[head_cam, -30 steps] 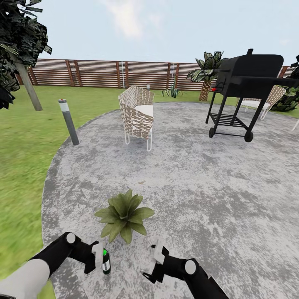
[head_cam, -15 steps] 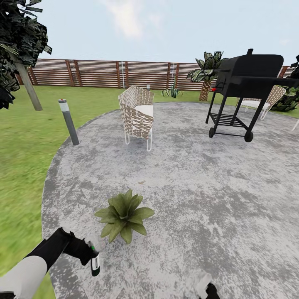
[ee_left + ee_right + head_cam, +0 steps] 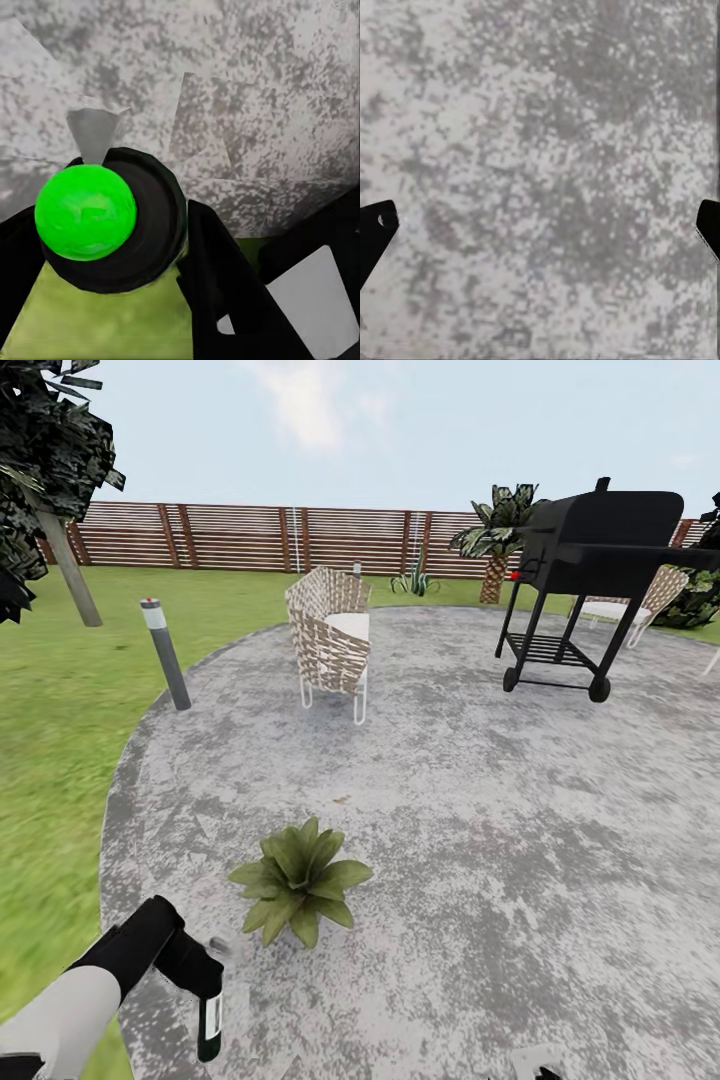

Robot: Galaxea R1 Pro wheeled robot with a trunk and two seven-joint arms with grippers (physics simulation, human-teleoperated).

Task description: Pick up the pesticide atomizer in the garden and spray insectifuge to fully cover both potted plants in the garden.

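1. The left claw (image 3: 208,1000) hangs low at the near left of the head view, closed around a small dark bottle (image 3: 210,1025) with a pale label band; the bottle hangs below the black wrist, over the edge of the patio (image 3: 480,810).
2. In the left wrist view the bottle's top (image 3: 85,212) shows as a bright green dome in a black collar, with dark claw parts pressed against both sides of it.
3. One potted plant (image 3: 298,878), a low rosette of pointed green leaves, sits on the grey patio just ahead and to the right of the bottle, apart from it. Its pot is hidden under the leaves.
4. The right claw (image 3: 540,225) looks straight down at speckled patio stone; its two dark fingertips (image 3: 373,232) sit at opposite edges of the right wrist view, spread wide with nothing between them.
5. Farther back on the patio stand a woven chair (image 3: 330,635) and a black grill (image 3: 590,570) on a wheeled frame.
6. A grey post lamp (image 3: 166,653) stands just inside the patio's left edge, and a brown slatted fence (image 3: 250,538) closes the back of the garden.
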